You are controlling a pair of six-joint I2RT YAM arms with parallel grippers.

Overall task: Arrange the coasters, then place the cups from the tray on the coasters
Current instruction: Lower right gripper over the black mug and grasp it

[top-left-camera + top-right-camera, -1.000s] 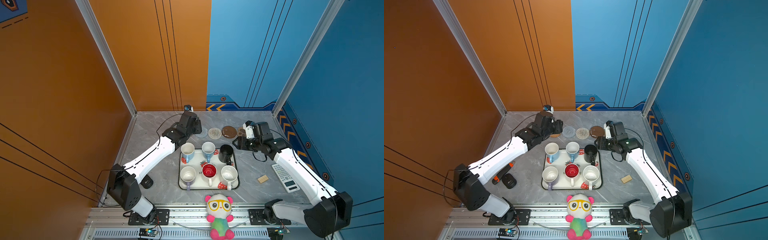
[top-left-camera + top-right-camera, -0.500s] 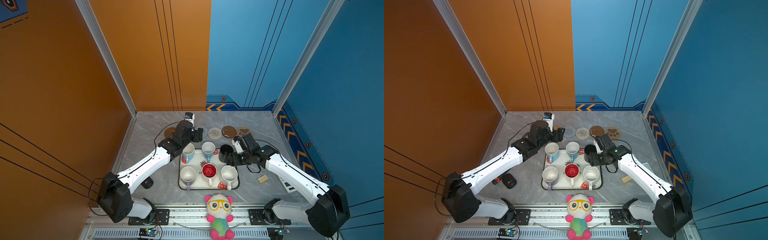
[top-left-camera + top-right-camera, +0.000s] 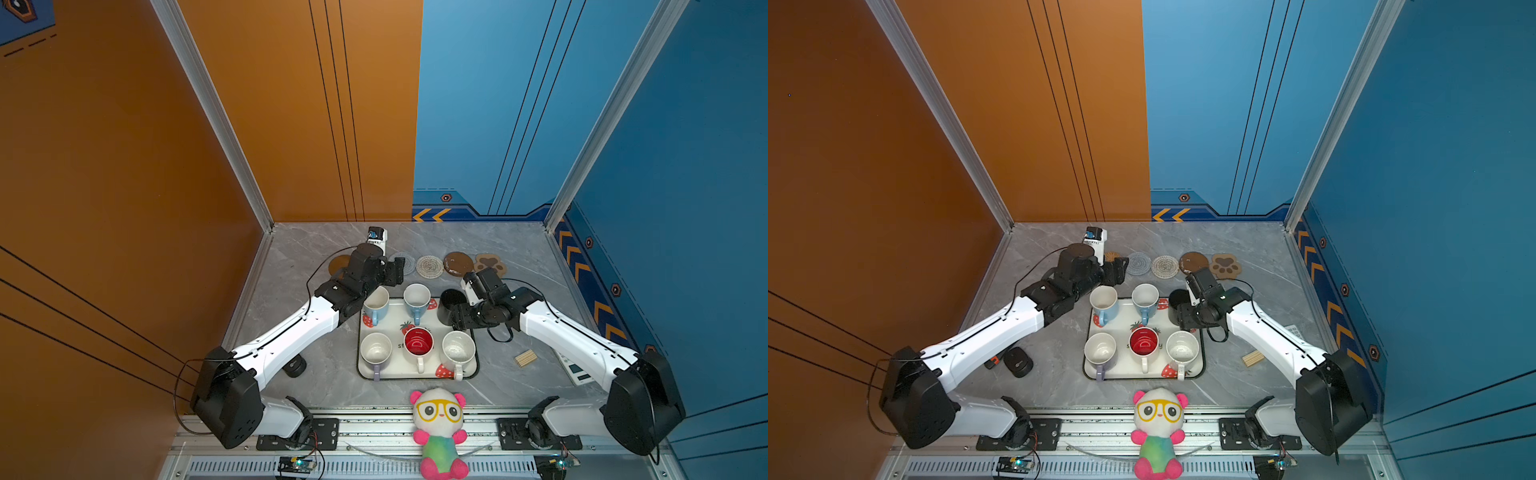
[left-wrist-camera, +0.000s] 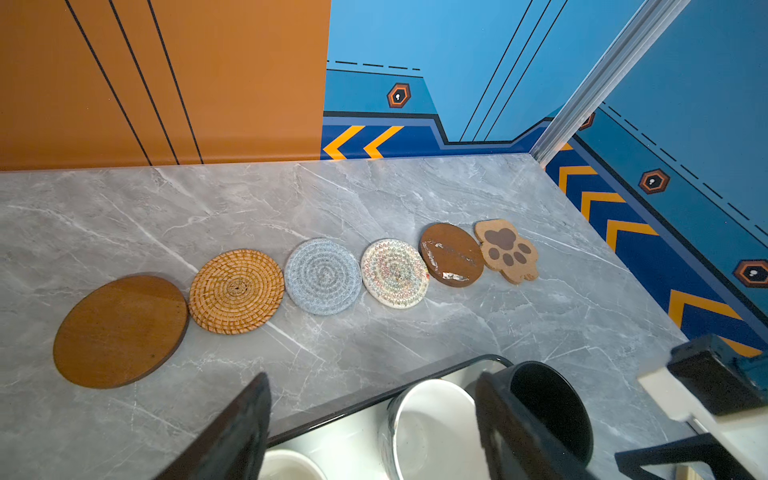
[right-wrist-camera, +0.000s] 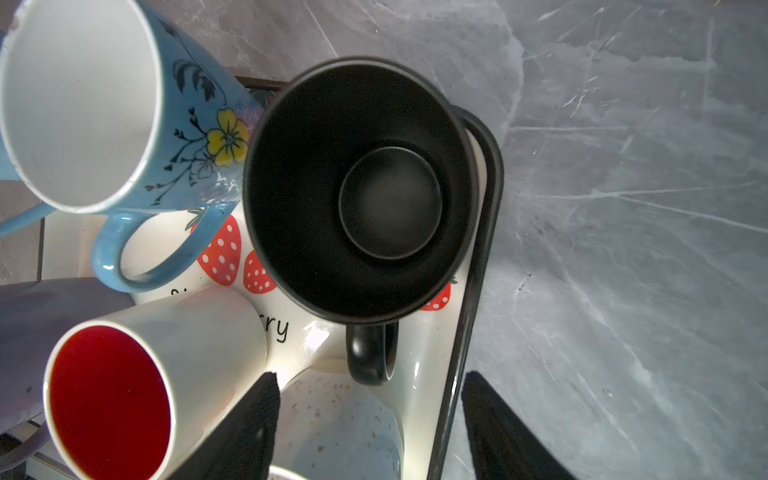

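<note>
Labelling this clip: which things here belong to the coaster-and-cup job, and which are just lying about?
Job: six flat coasters in a row; six handled mugs; white strawberry-print tray.
Lying about: plush panda with yellow glasses; small wooden block; black oval mouse; white calculator.

Left arm [image 3: 291, 332], right arm [image 3: 573, 338]: white shells, black joints, bulky black housings by the rail [image 3: 374, 424], thin black cables; left gripper [image 4: 374, 399], right gripper [image 5: 370, 395] black.

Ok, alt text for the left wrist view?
Six coasters lie in a row on the marble table: wooden disc, rattan round, grey-blue round, beige round, second wooden disc, paw print. Closer in, the open left end effector frames the tray, a white-lined mug and the black mug.
</note>
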